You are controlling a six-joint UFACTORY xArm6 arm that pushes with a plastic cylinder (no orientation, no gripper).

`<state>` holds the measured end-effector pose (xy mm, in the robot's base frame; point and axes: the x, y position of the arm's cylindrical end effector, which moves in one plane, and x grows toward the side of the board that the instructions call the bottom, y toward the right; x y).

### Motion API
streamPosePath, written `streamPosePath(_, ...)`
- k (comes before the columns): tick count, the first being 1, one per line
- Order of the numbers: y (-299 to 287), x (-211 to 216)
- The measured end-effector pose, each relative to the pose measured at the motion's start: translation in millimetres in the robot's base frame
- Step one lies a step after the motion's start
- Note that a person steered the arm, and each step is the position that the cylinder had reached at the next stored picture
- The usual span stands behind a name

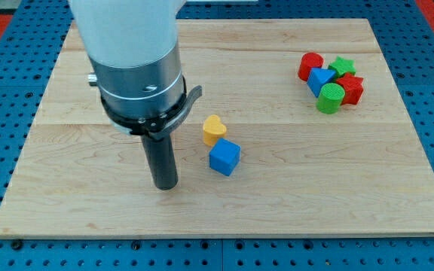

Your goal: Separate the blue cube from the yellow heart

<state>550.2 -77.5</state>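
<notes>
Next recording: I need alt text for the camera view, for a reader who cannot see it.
My tip rests on a wooden board, to the view's left of a blue cube that sits close against a yellow heart. Toward the view's top right, a cluster of red, blue and green blocks sits apart.

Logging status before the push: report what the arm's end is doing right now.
No gripper: my tip holds nothing, resting on the board, apart from the blue cube and the yellow heart, to the view's left of both.
</notes>
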Motion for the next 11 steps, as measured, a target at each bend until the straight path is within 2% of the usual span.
streamPosePath(2, 10, 5)
streamPosePath(4, 84, -1)
streamPosePath(5, 84, -11)
streamPosePath(6, 78, -28)
streamPosePath(8, 88, -96)
streamPosePath(9, 109, -114)
streamPosePath(10, 191, -106)
streamPosePath(11, 245, -111)
